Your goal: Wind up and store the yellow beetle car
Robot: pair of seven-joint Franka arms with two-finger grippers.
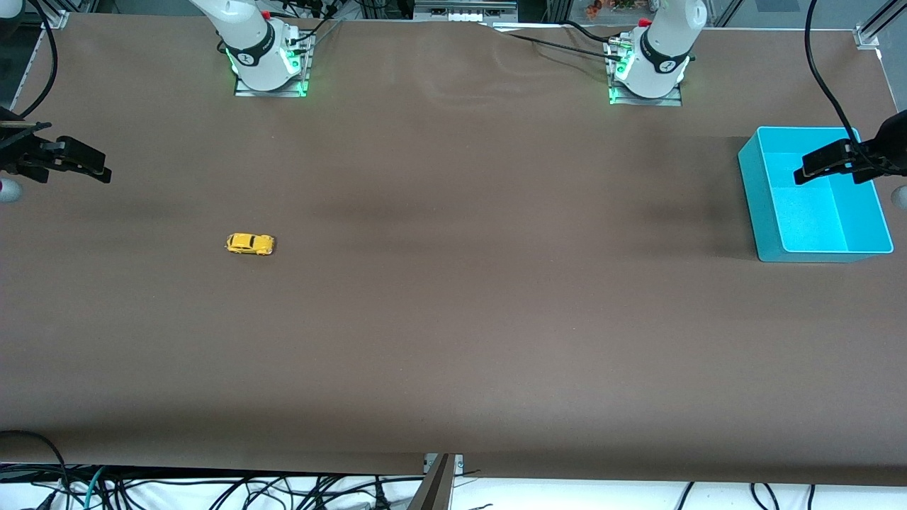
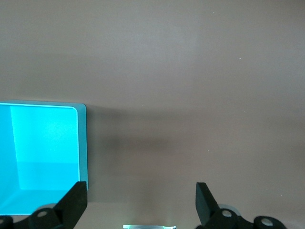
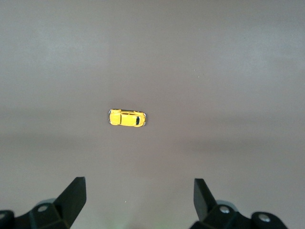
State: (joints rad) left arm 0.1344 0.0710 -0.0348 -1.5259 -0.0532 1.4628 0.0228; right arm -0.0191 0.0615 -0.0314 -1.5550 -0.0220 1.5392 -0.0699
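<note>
Both grippers gaping, empty — right gripper [image 3: 138, 202] hanging above the yellow beetle car [image 1: 250, 244], likely lining up a grasp; left gripper [image 2: 140, 205] waiting beside the teal bin [image 1: 769, 205].

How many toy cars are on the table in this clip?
1. The yellow beetle car sits alone on the brown table, toward the right arm's end, away from the blue bin. Nothing in view could hide another.

We had two white arms [image 1: 244, 32] with black joint rings, green-lit bases [image 1: 269, 86], red fittings, black cables [image 1: 560, 44], and black two-finger grippers [image 2: 140, 198].
</note>
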